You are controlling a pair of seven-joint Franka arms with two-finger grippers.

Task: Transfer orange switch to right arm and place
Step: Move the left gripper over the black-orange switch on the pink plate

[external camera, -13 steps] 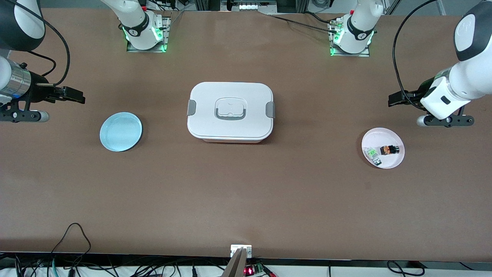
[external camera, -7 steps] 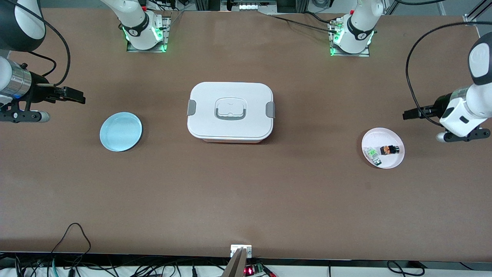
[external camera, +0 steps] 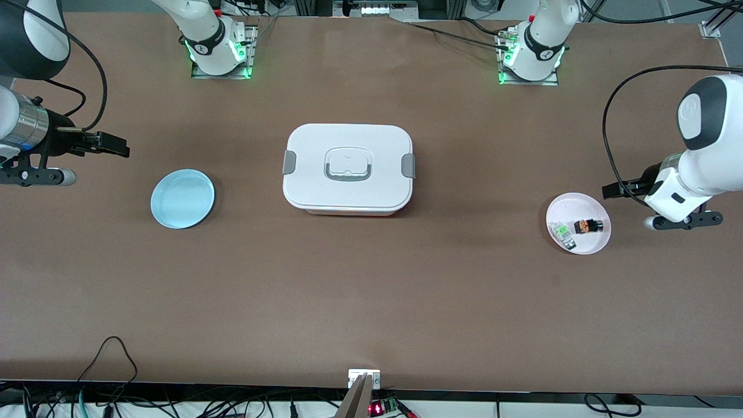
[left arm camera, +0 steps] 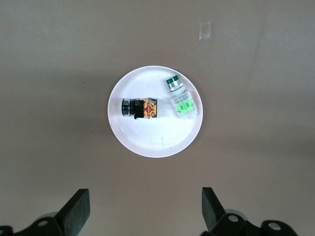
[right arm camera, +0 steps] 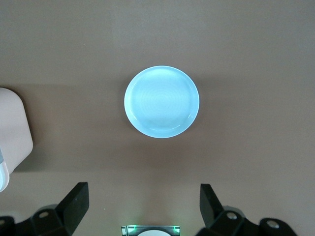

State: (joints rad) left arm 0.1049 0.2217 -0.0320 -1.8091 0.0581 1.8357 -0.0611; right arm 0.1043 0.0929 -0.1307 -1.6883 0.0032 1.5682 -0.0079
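Observation:
The orange switch (external camera: 586, 226) lies on its side on the small pink plate (external camera: 577, 206) toward the left arm's end of the table. The left wrist view shows the switch (left arm camera: 140, 108) as a black body with an orange part, beside a green-and-clear component (left arm camera: 184, 105) on the same plate (left arm camera: 152, 147). My left gripper (external camera: 610, 190) is open and empty, in the air over bare table just beside the plate; its jaws (left arm camera: 145, 209) stand wide apart. My right gripper (external camera: 116, 145) waits open and empty near the blue plate (external camera: 182, 198).
A white lidded box with grey latches (external camera: 348, 168) stands mid-table between the two plates. The blue plate (right arm camera: 161, 102) is bare, and the box's corner (right arm camera: 12, 128) shows in the right wrist view. A small piece of clear tape (left arm camera: 205, 30) lies on the table near the pink plate.
The left arm has swung nearer the front camera and lower, bringing its gripper beside the pink plate. The right arm, the plates and the switch have not moved.

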